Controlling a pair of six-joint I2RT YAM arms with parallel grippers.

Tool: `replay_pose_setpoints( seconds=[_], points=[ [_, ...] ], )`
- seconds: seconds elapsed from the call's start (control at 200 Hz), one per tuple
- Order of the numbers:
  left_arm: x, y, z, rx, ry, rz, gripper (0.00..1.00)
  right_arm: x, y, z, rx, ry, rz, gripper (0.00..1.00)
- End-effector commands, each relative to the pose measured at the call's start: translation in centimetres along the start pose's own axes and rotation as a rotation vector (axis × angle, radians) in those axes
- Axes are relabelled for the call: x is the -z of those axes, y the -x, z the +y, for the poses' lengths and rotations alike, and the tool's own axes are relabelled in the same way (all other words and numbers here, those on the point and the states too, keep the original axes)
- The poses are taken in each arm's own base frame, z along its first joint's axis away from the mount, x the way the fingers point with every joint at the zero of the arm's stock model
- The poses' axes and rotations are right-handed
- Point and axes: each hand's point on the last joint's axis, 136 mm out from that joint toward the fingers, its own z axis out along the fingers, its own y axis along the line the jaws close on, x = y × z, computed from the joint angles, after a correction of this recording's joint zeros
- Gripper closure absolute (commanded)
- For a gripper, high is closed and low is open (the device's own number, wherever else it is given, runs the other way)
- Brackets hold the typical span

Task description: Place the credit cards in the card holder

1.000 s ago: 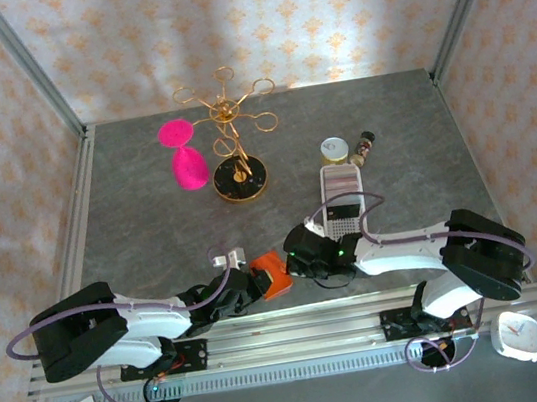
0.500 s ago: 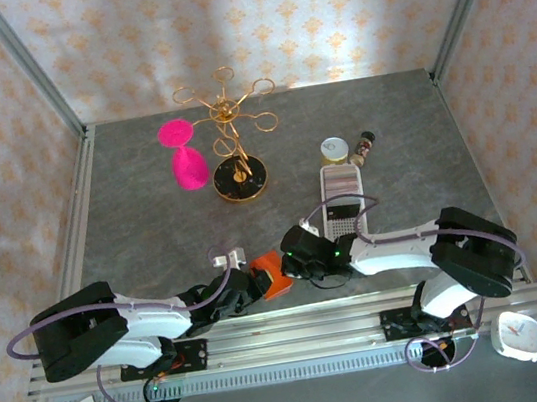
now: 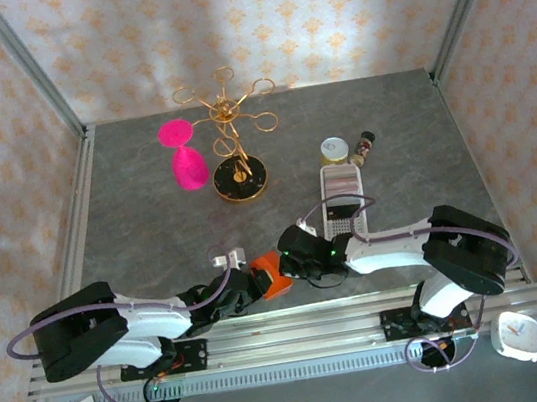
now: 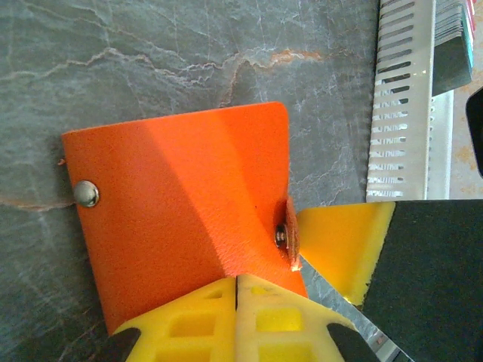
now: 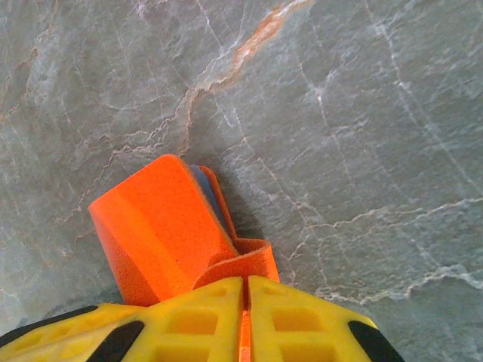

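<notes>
The orange card holder [image 3: 271, 276] lies near the table's front edge, between both grippers. My left gripper [image 4: 238, 280] is shut on the near edge of the card holder [image 4: 181, 196], whose snap stud faces up. From the other side, my right gripper [image 5: 245, 290] is slightly open at its orange strap [image 5: 245, 260]; the card holder [image 5: 155, 234] is partly lifted, showing a grey-blue inside. Dark teal credit cards [image 4: 453, 45] stand in the long white slotted tray [image 4: 400, 113], which sits just behind my right gripper [image 3: 289, 257].
A gold wire stand [image 3: 239, 170] on a black base and a pink object [image 3: 184, 158] are at the back left. A small jar [image 3: 334, 150] and a bottle [image 3: 365, 144] stand behind the white tray [image 3: 339, 182]. A metal rail [image 3: 298, 328] runs along the near edge.
My right gripper has shifted a little to the left toward the card holder. The left arm and the holder have hardly moved.
</notes>
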Motion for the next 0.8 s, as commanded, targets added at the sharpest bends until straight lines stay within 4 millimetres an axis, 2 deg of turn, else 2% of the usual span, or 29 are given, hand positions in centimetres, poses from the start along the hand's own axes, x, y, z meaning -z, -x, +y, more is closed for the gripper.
replay_pose_setpoints(
  seconds=[0.0, 0.375, 0.641, 0.796],
  points=[
    [0.4, -2.5, 6.0, -0.056, 0.216, 0.100, 1.00, -0.6, 0.5, 1.1, 0.015, 0.021, -0.008, 0.89],
    [0.5, -2.5, 6.0, -0.058, 0.215, 0.101, 1.00, -1.8, -0.8, 0.8, 0.036, 0.006, 0.061, 0.92],
    [0.4, -2.5, 6.1, -0.056, 0.217, 0.100, 1.00, -2.9, -1.7, -0.8, 0.052, -0.084, 0.110, 0.92],
    [0.8, -2.0, 6.3, -0.023, 0.222, 0.081, 1.00, -2.8, -1.5, -0.2, 0.061, -0.065, 0.102, 0.93]
  ],
)
